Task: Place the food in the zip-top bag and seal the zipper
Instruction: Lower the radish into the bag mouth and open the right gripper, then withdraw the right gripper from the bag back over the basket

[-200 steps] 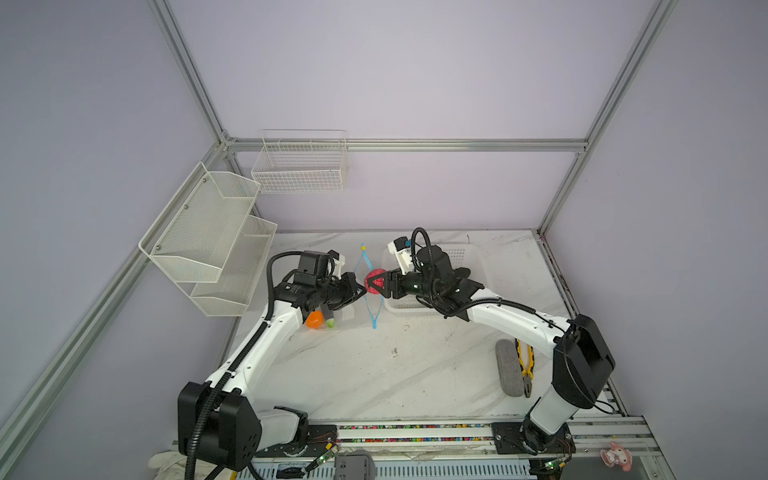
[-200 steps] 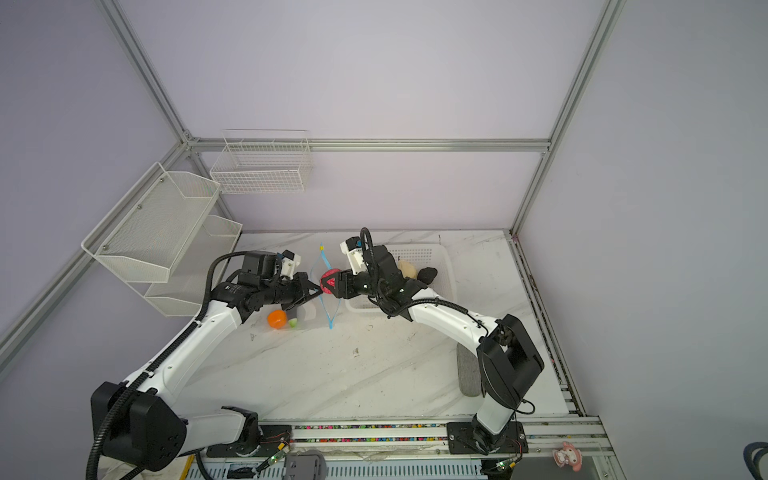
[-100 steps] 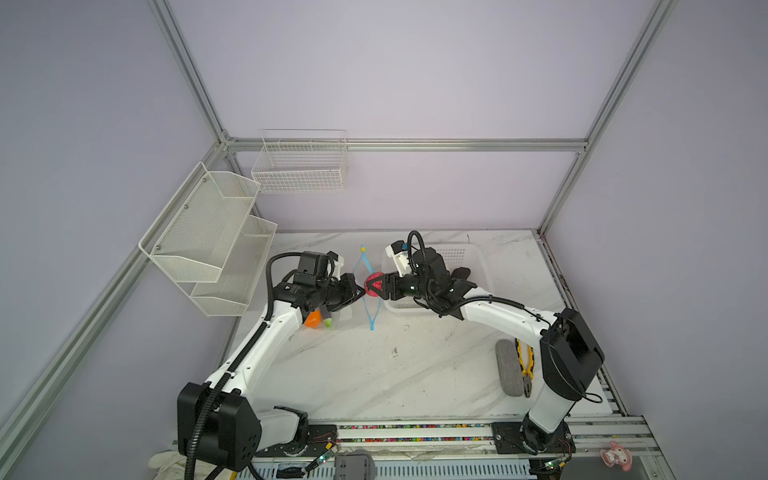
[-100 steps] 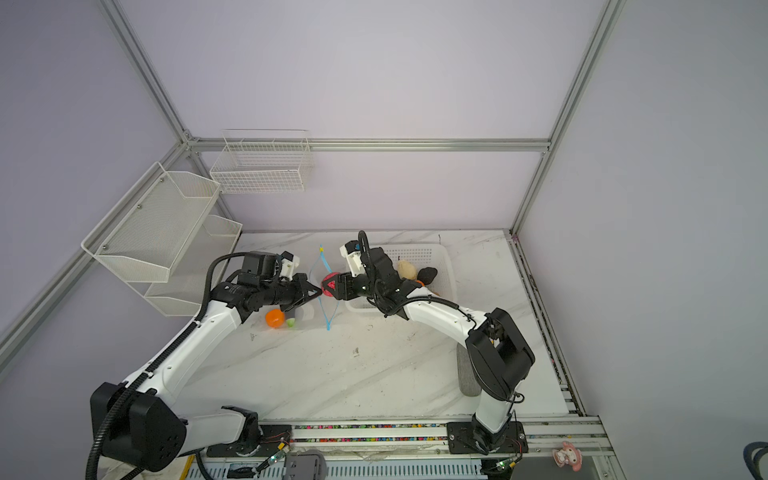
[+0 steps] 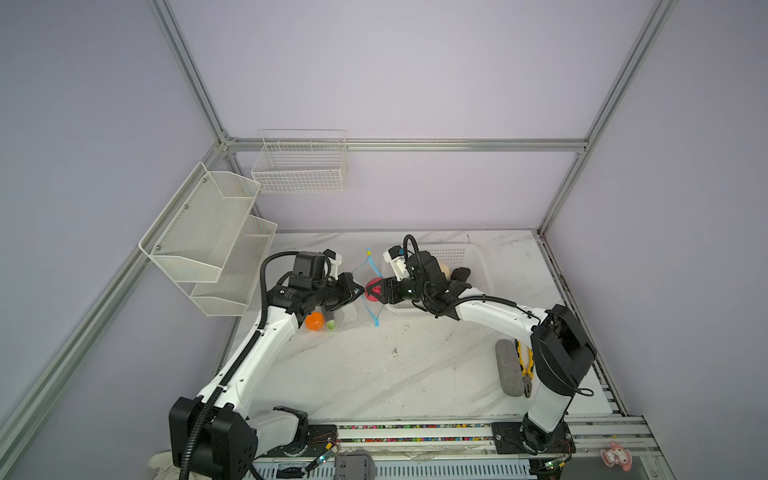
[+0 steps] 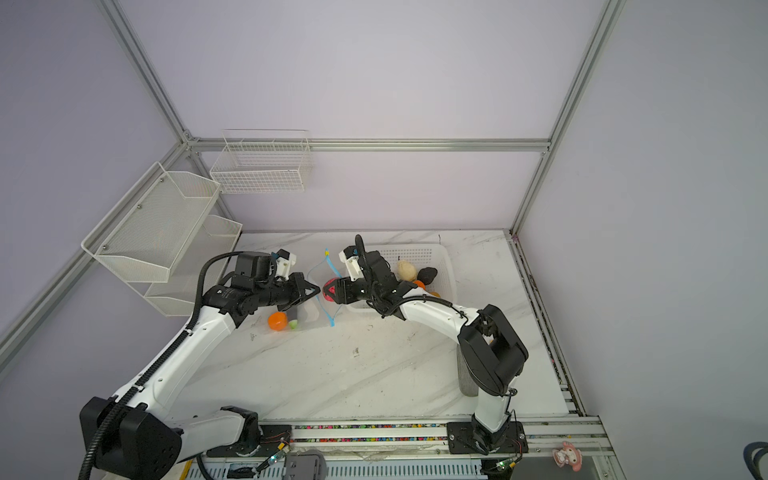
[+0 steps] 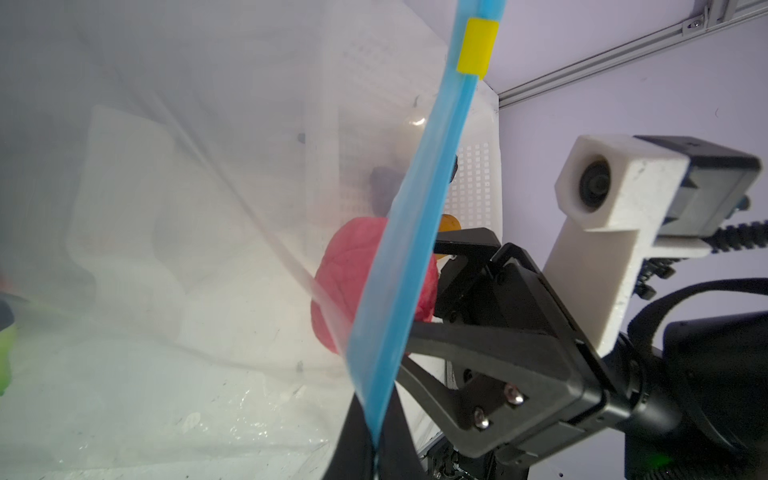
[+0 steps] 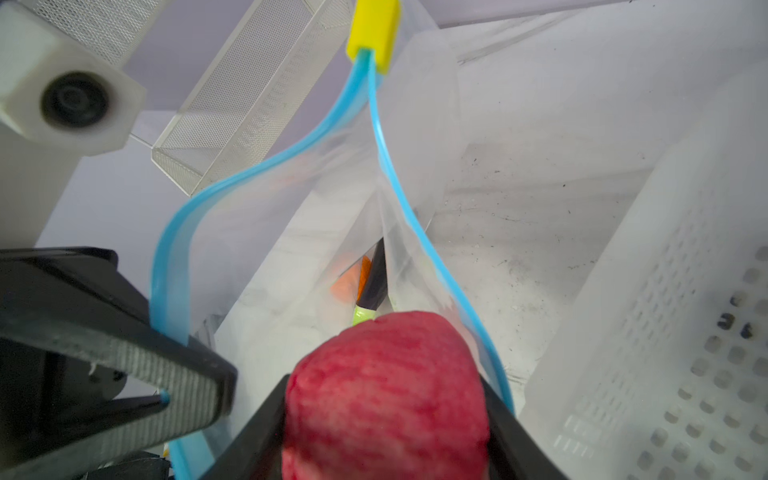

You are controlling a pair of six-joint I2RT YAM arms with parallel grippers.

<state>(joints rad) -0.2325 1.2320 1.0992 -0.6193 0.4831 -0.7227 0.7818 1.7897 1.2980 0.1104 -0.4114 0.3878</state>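
Observation:
My left gripper [image 7: 376,440] is shut on the light-blue zipper [image 7: 419,208], and holds the mouth of the clear zip-top bag [image 5: 351,318] open. The zipper's yellow piece [image 8: 374,25] sits at the far end. My right gripper [image 8: 386,415] is shut on a pink bumpy ball [image 5: 372,289] right at the bag's mouth, close to the left gripper [image 5: 358,289]. In the bag lie an orange fruit [image 5: 314,321], a small green one [image 5: 331,323] and a dark piece. More food stays in the white basket [image 6: 440,253]: a cream pear [image 6: 407,270], a black lump [image 6: 427,275] and an orange one [image 6: 419,284].
Yellow-handled pliers [image 5: 527,365] and a grey oblong pad [image 5: 509,368] lie on the right of the table beside the right arm's base. Mesh shelves [image 5: 208,232] hang on the left wall. A wire basket [image 5: 299,166] hangs on the back wall.
The right arm has swung its elbow in and lowered the pink ball slightly at the bag's mouth. The left gripper keeps its hold on the zipper in place.

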